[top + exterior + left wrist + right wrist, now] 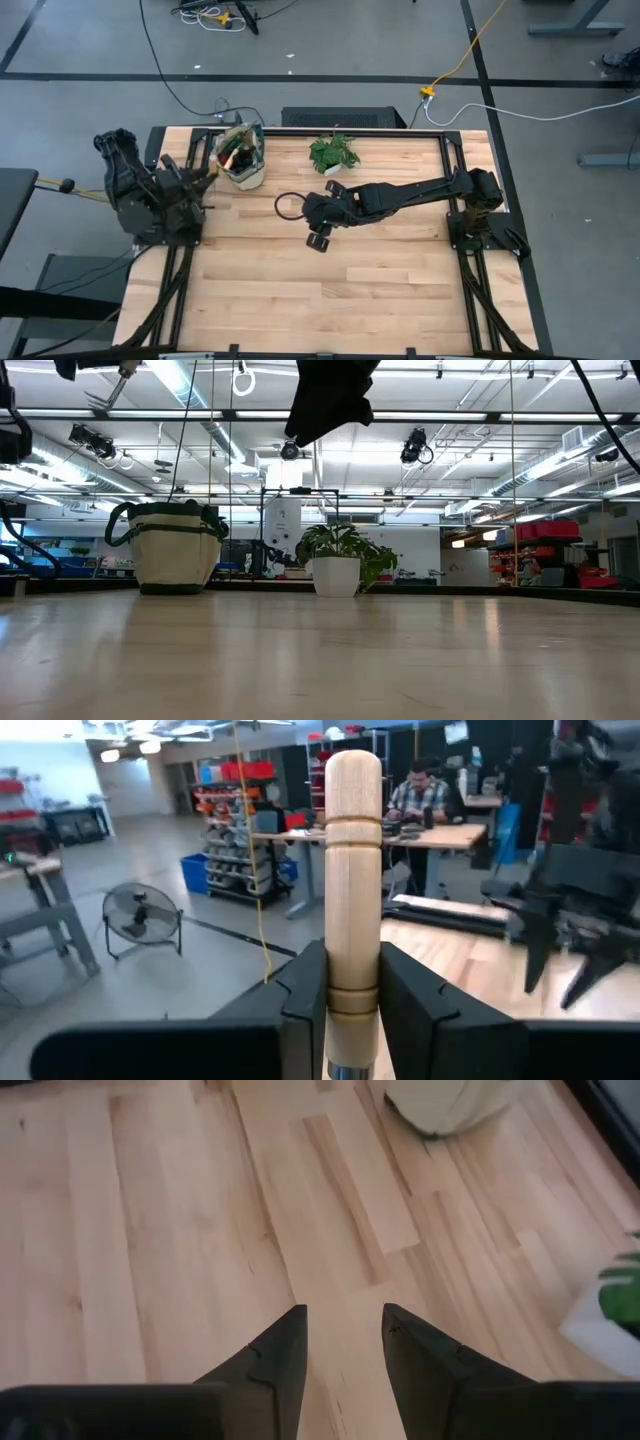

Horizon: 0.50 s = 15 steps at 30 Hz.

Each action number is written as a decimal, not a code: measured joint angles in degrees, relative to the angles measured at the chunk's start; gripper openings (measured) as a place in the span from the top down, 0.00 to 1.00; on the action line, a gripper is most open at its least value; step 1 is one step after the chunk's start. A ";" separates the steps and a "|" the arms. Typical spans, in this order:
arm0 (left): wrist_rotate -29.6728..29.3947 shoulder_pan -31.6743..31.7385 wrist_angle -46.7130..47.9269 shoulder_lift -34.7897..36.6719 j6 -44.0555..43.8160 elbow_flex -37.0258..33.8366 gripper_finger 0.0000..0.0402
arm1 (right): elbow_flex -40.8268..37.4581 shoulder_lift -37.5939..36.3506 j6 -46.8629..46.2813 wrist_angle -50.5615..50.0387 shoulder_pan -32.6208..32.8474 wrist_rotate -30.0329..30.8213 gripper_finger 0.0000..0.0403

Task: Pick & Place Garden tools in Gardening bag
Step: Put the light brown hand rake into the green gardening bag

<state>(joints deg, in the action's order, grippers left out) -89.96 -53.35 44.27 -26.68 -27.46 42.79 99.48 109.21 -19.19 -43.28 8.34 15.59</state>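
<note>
Wooden and pale, the tool handle (352, 890) stands upright between our left gripper's (352, 985) 2 fingers, which pinch it near its lower grooves; the metal end is hidden below the picture's edge, so we cannot tell which tool it is. From above, the left arm sits folded at the table's left edge, its gripper (205, 180) just beside the gardening bag (242, 158), which stands at the far left of the table (300, 290) with several tools already poking out of it. We judge the step in hand to be carrying this tool over the bag's mouth and letting it go. To do it well, we should keep the handle vertical, centre it over an open gap among the tools inside, lower until the head is below the rim, and only then spread the fingers, so it neither tips out nor snags the dark loop handle. Our right arm reaches long across the middle of the table, its gripper (343, 1342) hanging above bare boards near the potted plant (334, 152), fingers spread and holding nothing.
</note>
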 joint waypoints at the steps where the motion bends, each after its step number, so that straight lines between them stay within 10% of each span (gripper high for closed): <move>1: -0.01 0.60 -0.54 0.92 0.08 -0.28 0.82 | 0.00 0.00 0.58 0.61 0.00 0.07 0.67; 15: -0.09 19.97 -0.87 3.10 -0.35 -1.09 0.82 | 0.00 0.00 7.82 5.00 0.00 3.74 0.67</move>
<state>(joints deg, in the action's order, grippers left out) -90.04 -33.38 43.40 -23.57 -27.81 41.69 99.48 109.21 -11.37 -38.28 8.34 19.34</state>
